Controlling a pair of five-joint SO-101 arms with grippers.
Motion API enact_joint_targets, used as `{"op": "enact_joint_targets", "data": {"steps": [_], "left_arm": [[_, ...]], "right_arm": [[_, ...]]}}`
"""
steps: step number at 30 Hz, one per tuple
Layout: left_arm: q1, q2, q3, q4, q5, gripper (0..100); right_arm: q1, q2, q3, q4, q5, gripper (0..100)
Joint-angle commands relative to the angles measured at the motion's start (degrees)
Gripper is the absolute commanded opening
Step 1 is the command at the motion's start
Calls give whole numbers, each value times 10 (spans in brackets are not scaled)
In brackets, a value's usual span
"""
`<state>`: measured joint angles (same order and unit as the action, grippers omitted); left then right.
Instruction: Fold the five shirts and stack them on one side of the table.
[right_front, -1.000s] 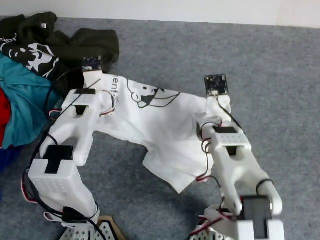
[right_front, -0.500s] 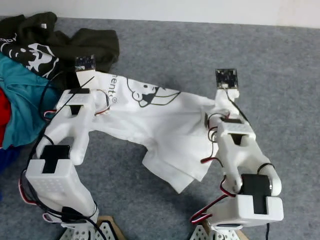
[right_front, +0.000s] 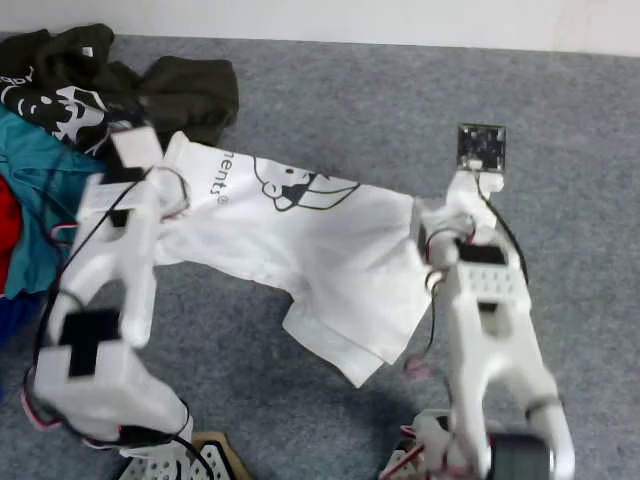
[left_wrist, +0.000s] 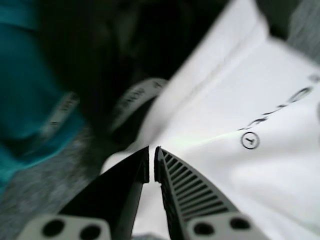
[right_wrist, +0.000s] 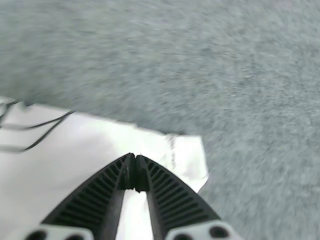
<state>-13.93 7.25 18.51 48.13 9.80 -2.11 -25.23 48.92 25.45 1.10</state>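
Fabric of the white cotton T-shirt with black line drawing (right_front: 310, 250) is judged light and limp; take it by hem or seams. It lies mid-table, stretched from ten o'clock to three. Your left gripper (left_wrist: 151, 167) and right gripper (right_wrist: 134, 175) each pinch its edge, jaws closed. Wrist views confirm both pinches; high view adds the heap of dark and teal shirts (right_front: 45, 140) at ten.

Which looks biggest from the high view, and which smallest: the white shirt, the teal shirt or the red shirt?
1. The white shirt, by far the largest.
2. The teal shirt, partly hidden.
3. The red shirt, just a sliver at the picture's edge, so its true size is unsure.
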Motion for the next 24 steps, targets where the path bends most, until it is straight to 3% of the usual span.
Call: {"op": "enact_joint_targets", "data": {"steps": [1, 8, 12, 14, 20, 24], "left_arm": [[-4, -113, 37, 21, 0, 45], [-6, -137, 103, 11, 0, 45], [-4, -138, 147, -40, 0, 45], [-4, -138, 162, -57, 0, 45], [-3, -137, 192, -107, 0, 45], [-3, -137, 204, -136, 0, 45]], "right_arm": [[-44, -209, 66, 102, -4, 16], [-133, -468, 207, 318, 99, 26], [-169, -548, 218, 427, 98, 187], [-174, -555, 219, 436, 100, 225], [-228, -497, 218, 458, 171, 200], [-285, -429, 218, 480, 259, 199]]}}
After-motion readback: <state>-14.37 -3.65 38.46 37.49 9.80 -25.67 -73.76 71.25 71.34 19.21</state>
